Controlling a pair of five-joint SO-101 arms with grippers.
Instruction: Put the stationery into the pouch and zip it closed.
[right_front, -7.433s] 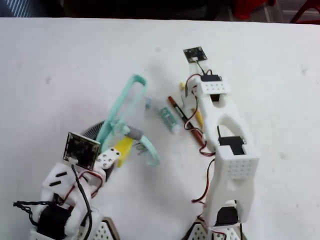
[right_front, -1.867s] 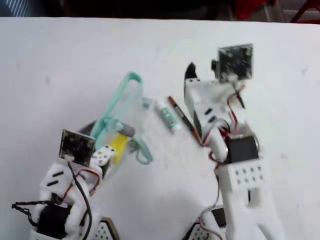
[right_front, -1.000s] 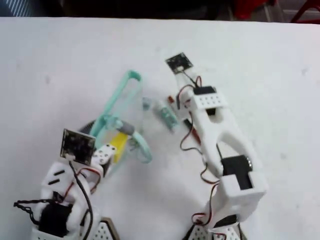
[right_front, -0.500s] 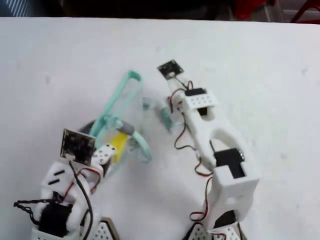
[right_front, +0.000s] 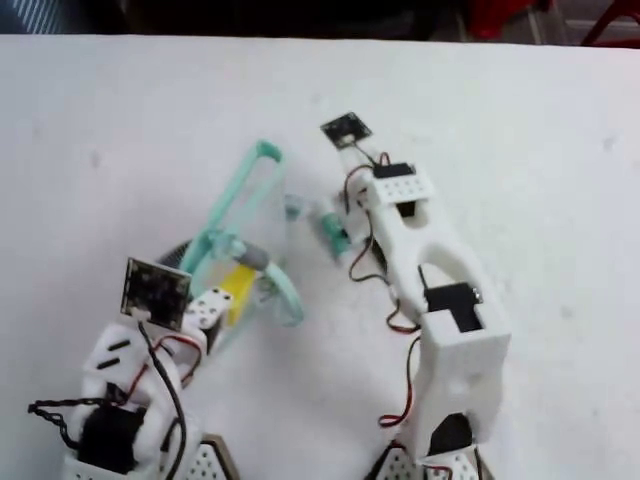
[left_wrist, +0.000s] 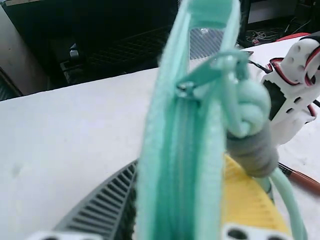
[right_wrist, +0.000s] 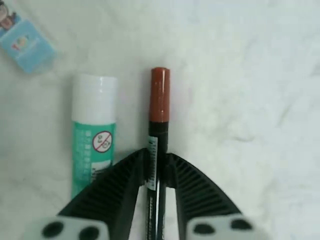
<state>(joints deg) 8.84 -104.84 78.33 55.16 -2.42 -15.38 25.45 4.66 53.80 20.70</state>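
The mint-green pouch (right_front: 240, 205) stands on its edge at the table's middle left, and my left gripper (right_front: 232, 287) is shut on its near end. In the left wrist view its zip band (left_wrist: 185, 130) rises between my yellow and grey fingers, with the zip pull (left_wrist: 210, 72) and a knotted cord beside it. My right gripper (right_wrist: 157, 159) is shut on a pen with a red-brown cap (right_wrist: 160, 100) that lies flat on the table. A green and white glue stick (right_wrist: 94, 130) lies parallel to the pen, close beside it. A small blue eraser (right_wrist: 25, 42) lies farther off.
In the high view the right arm (right_front: 420, 250) stretches over the pen, with the glue stick (right_front: 333, 228) and the eraser (right_front: 292, 208) between it and the pouch. White table (right_front: 520, 130) extends to the right and far side. The table's far edge meets dark clutter.
The right arm rose, swung back over the stationery and came down on the pen, its fingers now either side of it. The left arm and the pouch have stayed put.
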